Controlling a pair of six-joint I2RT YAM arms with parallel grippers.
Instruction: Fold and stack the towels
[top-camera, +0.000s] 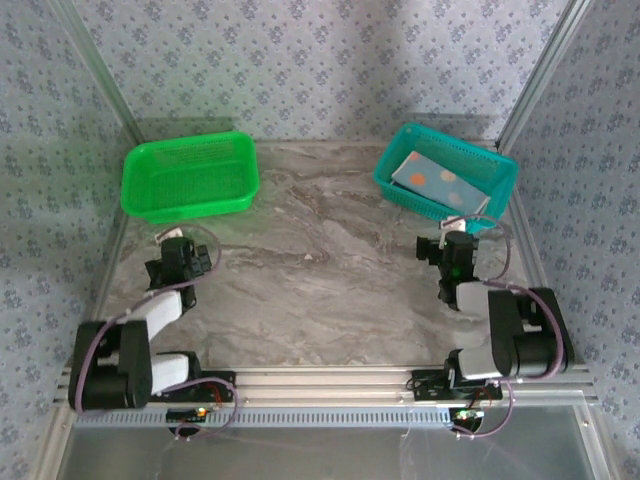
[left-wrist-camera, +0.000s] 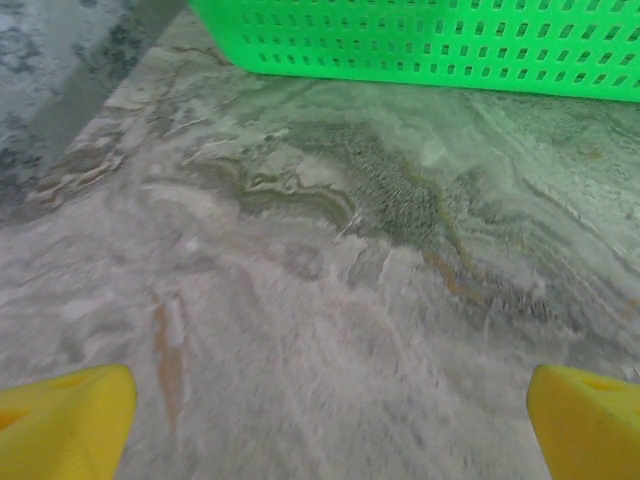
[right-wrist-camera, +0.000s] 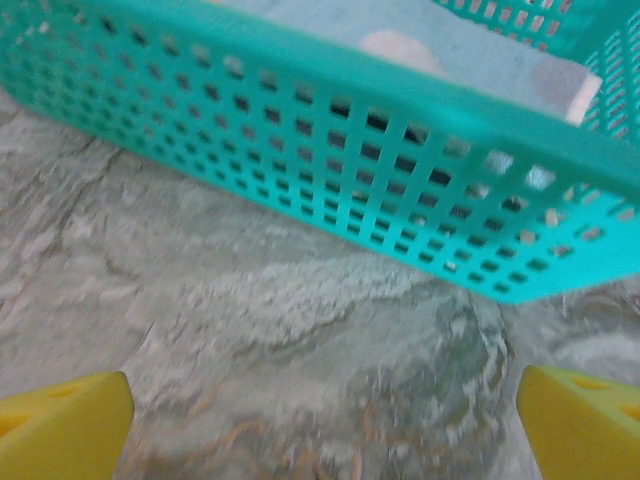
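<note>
Reaching up from the bottom of the overhead frame, both arms are stretching over the grey marbled table (top-camera: 320, 290). At lower left the left gripper (top-camera: 181, 252) is hovering above the tabletop, and in its wrist view its yellow fingers (left-wrist-camera: 65, 425) are sitting in the two bottom corners, spread wide and gripping nothing. At right of centre the right gripper (top-camera: 455, 243) is hanging just in front of the teal basket (top-camera: 400, 190), its fingers (right-wrist-camera: 60, 425) likewise splayed far apart and empty. Farther back, at upper left, the green basket (top-camera: 190, 205) is standing well apart from the teal one. The towels (top-camera: 430, 178) are lying inside the teal basket at upper right, light blue with orange and pale dots showing; how many are lying there I cannot tell.
</note>
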